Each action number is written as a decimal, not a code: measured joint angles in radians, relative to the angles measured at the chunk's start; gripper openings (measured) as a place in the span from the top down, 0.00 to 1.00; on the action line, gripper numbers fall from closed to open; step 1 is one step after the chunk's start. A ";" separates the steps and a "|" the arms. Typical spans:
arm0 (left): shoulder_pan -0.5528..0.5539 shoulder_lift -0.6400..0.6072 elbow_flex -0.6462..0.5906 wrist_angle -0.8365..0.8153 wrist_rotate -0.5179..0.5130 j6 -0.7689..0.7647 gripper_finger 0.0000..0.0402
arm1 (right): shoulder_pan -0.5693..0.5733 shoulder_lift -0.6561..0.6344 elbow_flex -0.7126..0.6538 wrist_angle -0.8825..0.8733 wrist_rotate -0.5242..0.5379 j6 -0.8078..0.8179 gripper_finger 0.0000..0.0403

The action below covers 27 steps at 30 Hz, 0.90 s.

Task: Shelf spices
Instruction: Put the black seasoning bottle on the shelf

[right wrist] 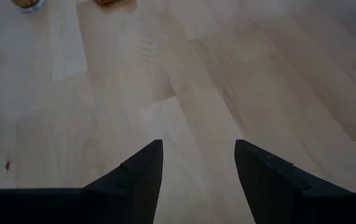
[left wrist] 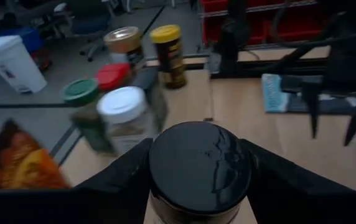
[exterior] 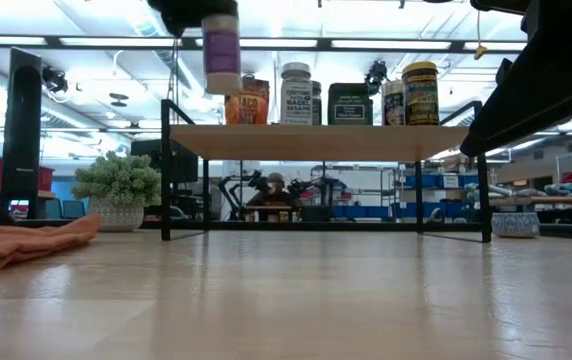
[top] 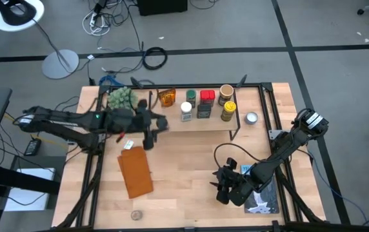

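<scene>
Fingers (left wrist: pixel 119 174) clamping black-lidded jar (left wrist: pixel 200 165), left arm raised beside shelf (exterior: pixel 316 142)

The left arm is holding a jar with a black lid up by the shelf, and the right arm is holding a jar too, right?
Not quite. The left end effector does hold the black-lidded jar near the shelf, but the right end effector holds nothing: the right wrist view shows its fingers apart over bare tabletop.

A: High view looks straight down on the whole table (top: pixel 184 193); low view sits at tabletop height, facing the shelf (exterior: pixel 316 142).
B: Wrists close in. Left wrist and low share the shelf jars (left wrist: pixel 125 115).
</scene>
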 joint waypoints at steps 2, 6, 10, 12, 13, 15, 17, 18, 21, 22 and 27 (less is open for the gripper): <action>0.064 -0.017 0.000 -0.022 0.056 0.018 0.46 | 0.000 0.000 0.000 0.000 0.000 0.000 0.51; 0.201 -0.020 -0.004 -0.044 0.168 0.048 0.46 | -0.002 0.000 0.000 -0.001 0.000 -0.001 0.51; 0.351 0.002 -0.011 -0.031 0.329 0.046 0.46 | -0.003 0.000 0.000 0.000 0.000 -0.006 0.51; 0.403 0.004 -0.014 -0.036 0.410 0.042 0.46 | -0.004 0.000 0.000 0.001 0.000 -0.007 0.51; 0.417 0.002 -0.014 -0.025 0.442 0.043 0.46 | -0.004 0.000 0.000 0.002 0.000 -0.007 0.51; 0.433 0.000 -0.011 -0.014 0.470 0.053 0.46 | -0.005 0.000 0.000 0.002 0.000 -0.009 0.51; 0.443 0.000 -0.011 -0.044 0.476 0.067 0.46 | -0.006 0.000 0.000 0.002 0.000 -0.013 0.51; 0.449 0.002 -0.012 -0.056 0.473 0.067 0.46 | -0.006 0.000 0.000 0.002 0.000 -0.017 0.51; 0.454 0.005 -0.012 -0.076 0.468 0.067 0.46 | -0.008 0.000 0.000 0.002 0.000 -0.018 0.51; 0.454 0.009 -0.012 -0.082 0.468 0.067 0.46 | -0.008 0.000 0.000 0.002 0.000 -0.019 0.51; 0.457 0.018 -0.032 -0.066 0.460 0.068 0.46 | -0.009 0.000 0.000 0.002 0.000 -0.019 0.51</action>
